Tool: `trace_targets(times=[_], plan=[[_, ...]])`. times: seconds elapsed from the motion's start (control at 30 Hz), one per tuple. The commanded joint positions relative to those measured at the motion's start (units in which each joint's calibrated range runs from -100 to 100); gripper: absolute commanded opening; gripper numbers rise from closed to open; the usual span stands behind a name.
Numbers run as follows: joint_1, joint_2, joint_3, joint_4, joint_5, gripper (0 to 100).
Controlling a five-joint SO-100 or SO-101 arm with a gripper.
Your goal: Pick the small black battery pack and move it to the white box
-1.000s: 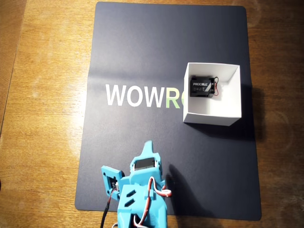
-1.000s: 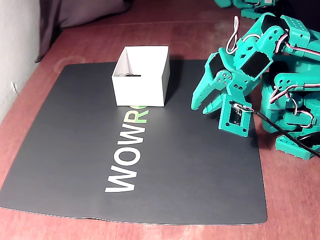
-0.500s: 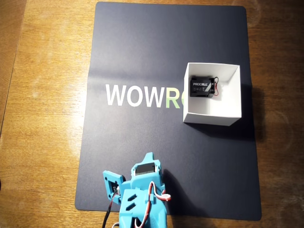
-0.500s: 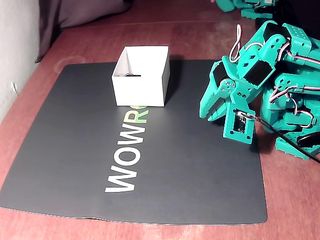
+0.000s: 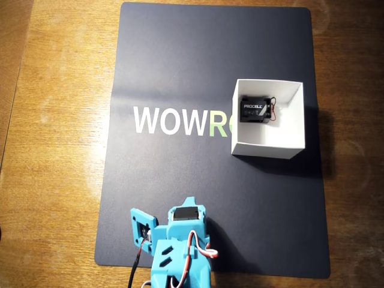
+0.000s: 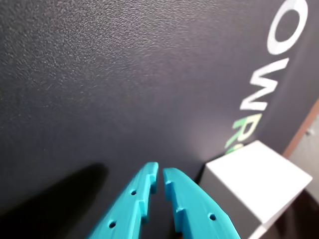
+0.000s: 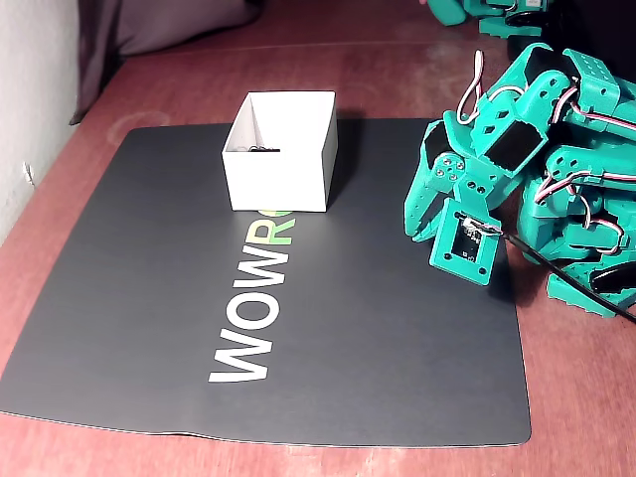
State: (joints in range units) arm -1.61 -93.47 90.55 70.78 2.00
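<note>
The small black battery pack [image 5: 254,110] with white PROCELL lettering lies inside the white box [image 5: 267,147], near its back left corner, red and black wires trailing right. In the fixed view only a dark sliver of the pack [image 7: 260,149] shows over the box [image 7: 281,179] wall. My teal gripper [image 5: 188,200] is far from the box, low over the mat's near edge. In the wrist view the gripper [image 6: 159,172] is shut with nothing between its fingers, and the box [image 6: 256,179] sits to the right. The fixed view shows the gripper [image 7: 411,231] pointing down at the mat.
A dark mat [image 5: 180,60] with WOWRO lettering [image 5: 180,120] covers the wooden table [image 5: 54,150]. The arm's teal base and cables [image 7: 586,229] crowd the right side of the fixed view. A grey cloth [image 7: 169,25] lies at the back left.
The arm has drawn back toward its base and the gripper has tipped further down toward the mat. The battery pack and box have not moved.
</note>
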Motion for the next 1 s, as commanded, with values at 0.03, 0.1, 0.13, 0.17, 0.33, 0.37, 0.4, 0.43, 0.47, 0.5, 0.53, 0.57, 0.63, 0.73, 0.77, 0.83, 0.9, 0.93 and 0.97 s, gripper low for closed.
trace_targets(times=[0.03, 0.1, 0.13, 0.17, 0.33, 0.37, 0.4, 0.43, 0.47, 0.5, 0.53, 0.57, 0.63, 0.73, 0.77, 0.83, 0.9, 0.93, 0.97], plan=[[0.6, -0.5, -0.3, 0.3, -1.4, 1], [0.6, -0.5, -0.2, 0.2, -1.4, 1], [0.6, -0.5, -0.2, 0.2, -1.4, 1], [0.6, -0.5, -0.2, 0.2, -1.2, 1], [0.5, -0.5, 0.2, 0.0, -1.0, 1], [0.5, -0.5, 0.2, 0.0, -1.0, 1], [0.5, -0.5, 0.2, 0.0, -1.0, 1], [0.5, -0.5, 0.2, 0.0, -1.0, 1], [0.5, -0.5, 0.2, 0.0, -1.0, 1], [0.5, -0.5, 0.2, 0.0, -1.0, 1], [0.5, -0.5, 0.2, 0.0, -1.0, 1], [0.5, -0.5, 0.2, 0.0, -1.0, 1], [0.5, -0.5, 0.2, 0.0, -1.0, 1], [0.5, -0.5, 0.2, 0.0, -1.0, 1], [0.5, -0.5, 0.2, 0.0, -1.0, 1], [0.5, -0.5, 0.2, 0.0, -1.0, 1], [0.5, -0.5, 0.2, 0.0, -1.0, 1], [0.5, -0.5, 0.2, 0.0, -1.0, 1], [0.5, -0.5, 0.2, 0.0, -1.0, 1]])
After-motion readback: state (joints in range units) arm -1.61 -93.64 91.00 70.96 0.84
